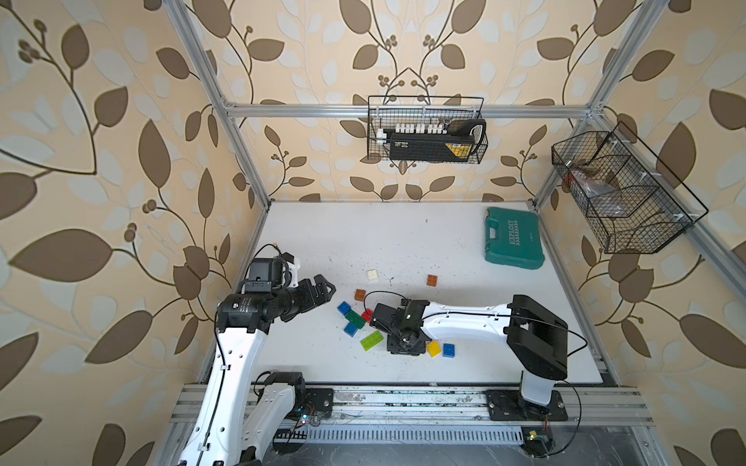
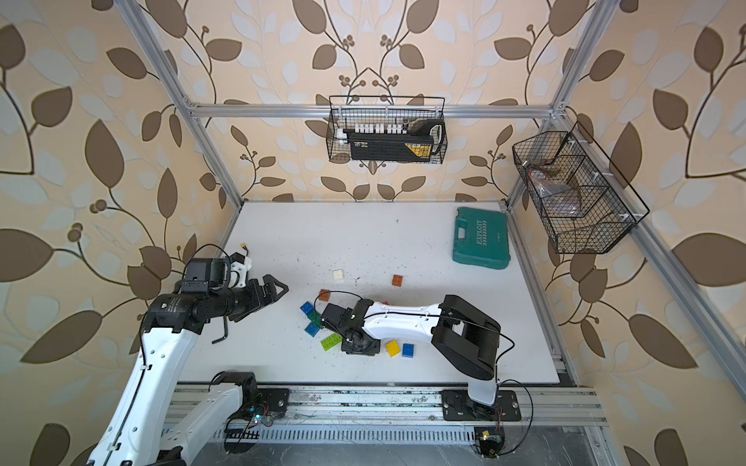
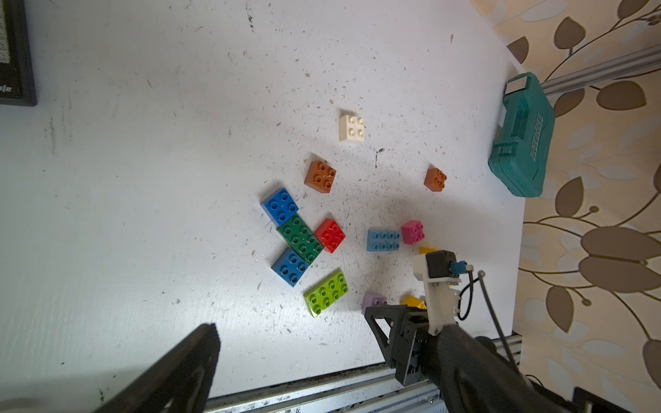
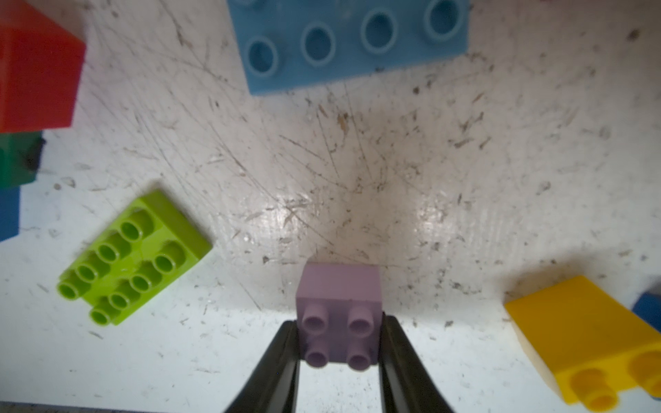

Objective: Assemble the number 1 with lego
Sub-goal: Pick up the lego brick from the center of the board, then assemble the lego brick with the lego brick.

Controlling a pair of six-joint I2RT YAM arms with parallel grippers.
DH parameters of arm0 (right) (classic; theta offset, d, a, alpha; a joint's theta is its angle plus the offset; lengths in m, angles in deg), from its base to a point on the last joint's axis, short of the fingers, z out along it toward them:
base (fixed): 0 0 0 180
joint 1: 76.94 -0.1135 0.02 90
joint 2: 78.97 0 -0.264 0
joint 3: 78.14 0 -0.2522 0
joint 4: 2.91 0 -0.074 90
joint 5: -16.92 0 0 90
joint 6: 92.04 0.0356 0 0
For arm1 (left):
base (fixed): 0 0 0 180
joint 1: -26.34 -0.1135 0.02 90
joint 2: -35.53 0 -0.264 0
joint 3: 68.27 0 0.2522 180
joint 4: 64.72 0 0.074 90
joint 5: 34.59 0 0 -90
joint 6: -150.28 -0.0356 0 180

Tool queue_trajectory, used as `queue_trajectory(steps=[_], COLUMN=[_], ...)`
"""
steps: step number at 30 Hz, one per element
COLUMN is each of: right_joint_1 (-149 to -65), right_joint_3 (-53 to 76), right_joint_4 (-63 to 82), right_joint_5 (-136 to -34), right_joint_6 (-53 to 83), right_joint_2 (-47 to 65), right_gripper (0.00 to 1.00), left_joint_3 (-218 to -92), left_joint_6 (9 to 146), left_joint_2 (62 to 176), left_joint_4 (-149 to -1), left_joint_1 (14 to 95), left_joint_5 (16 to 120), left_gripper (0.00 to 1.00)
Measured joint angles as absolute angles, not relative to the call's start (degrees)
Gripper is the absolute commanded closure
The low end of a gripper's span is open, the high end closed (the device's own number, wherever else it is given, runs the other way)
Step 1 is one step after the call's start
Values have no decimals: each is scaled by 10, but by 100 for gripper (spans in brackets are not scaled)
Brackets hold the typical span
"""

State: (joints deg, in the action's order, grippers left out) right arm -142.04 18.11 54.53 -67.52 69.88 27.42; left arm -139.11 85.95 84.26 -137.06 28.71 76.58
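**Right pincer** [image 4: 339,323]: clenched on a small lilac square studded plastic brick [image 4: 339,286]. One black finger [image 4: 282,357] presses each of two opposite side walls. The studs face up toward the wrist. The brick is square, so it has no long axis. Whether its base touches the scratched white tabletop [image 4: 322,178] cannot be told. It sits on the near side of the scatter, between a lime-green long eight-stud brick [image 4: 136,257] and a yellow brick [image 4: 579,329].

**Left pincer** [image 1: 327,292]: spread fully wide and holding nothing. It hovers left of the scatter, near a blue square brick [image 1: 344,308].

**Long bricks:**
- The lime-green one lies flat, studs up. In both top views its long axis slants from near-left to far-right.
- A dark green long brick [image 1: 355,318] slants the crossing way, just beside the blue square brick and a red square brick [image 1: 366,314].
- A light blue long brick [image 3: 383,239] lies beyond the lilac one, with a long side facing the right pincer.

**Strays:** a white square brick [image 1: 372,275] and a brown square brick [image 1: 432,280] lie farther back, well apart.

**Other:** a teal plastic tool case [image 1: 513,238] in the far right corner.
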Motion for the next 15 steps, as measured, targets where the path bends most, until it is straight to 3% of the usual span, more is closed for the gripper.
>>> queue_trajectory(steps=[5,15], right_joint_1=[-1403,-1283], right_joint_3=[173,115], right_joint_4=[560,594], right_joint_5=[-667,-675], right_joint_6=[674,550], right_joint_2=[273,232], right_gripper=[89,90], left_joint_3=[-1391,-1391], left_joint_6=[860,860], left_joint_2=[843,843], left_joint_4=[-1371,-1371], left_joint_1=[287,287], left_joint_5=[766,766], left_gripper=[1,1])
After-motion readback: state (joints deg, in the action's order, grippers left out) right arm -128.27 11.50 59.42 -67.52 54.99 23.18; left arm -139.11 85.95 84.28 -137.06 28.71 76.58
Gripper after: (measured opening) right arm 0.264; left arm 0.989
